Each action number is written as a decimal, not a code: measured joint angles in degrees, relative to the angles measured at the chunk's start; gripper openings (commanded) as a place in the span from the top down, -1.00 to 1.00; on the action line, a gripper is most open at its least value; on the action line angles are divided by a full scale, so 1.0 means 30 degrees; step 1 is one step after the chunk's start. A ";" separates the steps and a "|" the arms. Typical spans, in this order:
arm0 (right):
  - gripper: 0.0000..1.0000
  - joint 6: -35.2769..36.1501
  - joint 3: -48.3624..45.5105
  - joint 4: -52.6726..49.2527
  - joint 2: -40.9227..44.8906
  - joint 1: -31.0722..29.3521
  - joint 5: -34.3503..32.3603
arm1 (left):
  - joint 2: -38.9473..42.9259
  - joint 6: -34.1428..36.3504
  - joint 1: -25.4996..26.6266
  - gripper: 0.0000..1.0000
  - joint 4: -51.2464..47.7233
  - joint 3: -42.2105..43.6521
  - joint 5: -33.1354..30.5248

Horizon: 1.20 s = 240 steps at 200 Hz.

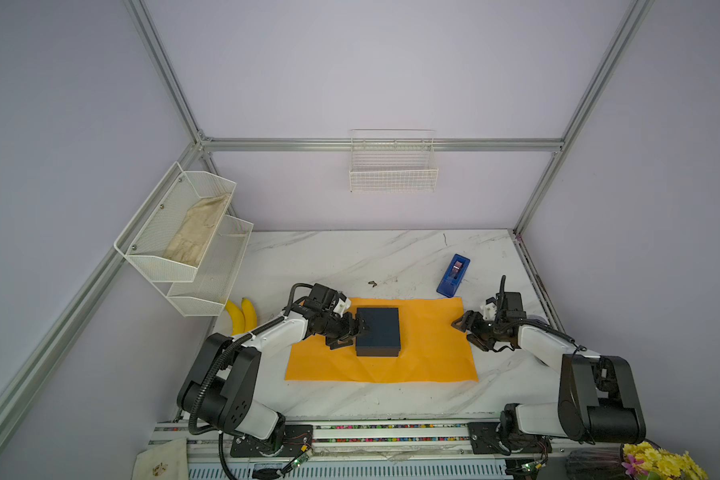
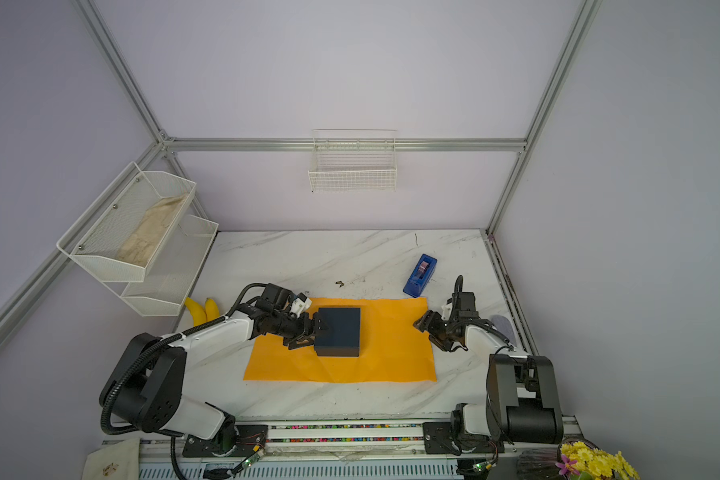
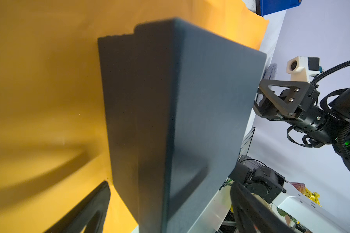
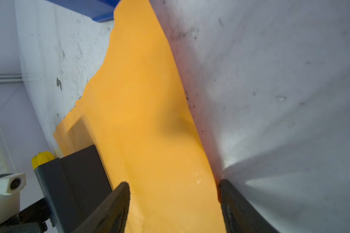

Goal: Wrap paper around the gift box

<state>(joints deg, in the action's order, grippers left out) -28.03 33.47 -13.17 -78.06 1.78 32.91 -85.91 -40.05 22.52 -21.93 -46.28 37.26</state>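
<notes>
- Lilac walls (image 1: 350, 62) with aluminium framing close in the scene on 3 sides of the gift box (image 1: 378, 330).
- White marble-look table (image 1: 391, 257) lies under the box and runs well beyond it on all sides.
- White mesh shelf (image 1: 184, 232) of 2 tiers hangs on the wall to the left of and behind the box, with a beige cloth in its upper tier.
- Orange-yellow paper (image 1: 433, 353) lies flat directly under the box, lightly creased. It reaches further to the box's right than to its left.
- White wire basket (image 1: 393, 174) hangs on the wall straight behind the box.
- Dark navy box stands lid-up on the paper.
- Left gripper (image 1: 356, 333) is at the box's left side with its jaws spread wide. In the left wrist view 1 finger (image 3: 89, 209) is beside the box over the paper. The other (image 3: 251, 211) seems to be above the lid edge, and contact is unclear.
- Right gripper (image 1: 461, 331) sits well right of the box at the paper's edge, jaws apart and gripping nothing.
- Blue tape dispenser (image 1: 454, 276) lies behind and to the right of the box.
- 2 bananas (image 1: 242, 316) lie left of the box.
</notes>
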 measured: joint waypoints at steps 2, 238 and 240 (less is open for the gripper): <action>-0.43 0.0029 0.0000 -0.0007 0.0000 0.0000 0.0073 | 0.0000 0.0036 -0.0007 -0.83 -0.0007 0.0000 0.0000; 0.06 0.1494 0.1705 0.0386 -0.2623 0.0036 -0.0663 | 0.0066 0.0175 -0.0226 -0.84 -0.0007 0.0000 0.0000; 0.07 0.1515 0.1668 0.0328 -0.2557 0.0036 -0.0670 | 0.0066 0.0175 -0.0226 -0.84 -0.0007 0.0000 0.0000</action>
<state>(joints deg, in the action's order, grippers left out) -23.49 38.48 -12.19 -85.73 1.89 30.89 -85.71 -39.53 21.85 -21.96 -46.28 37.26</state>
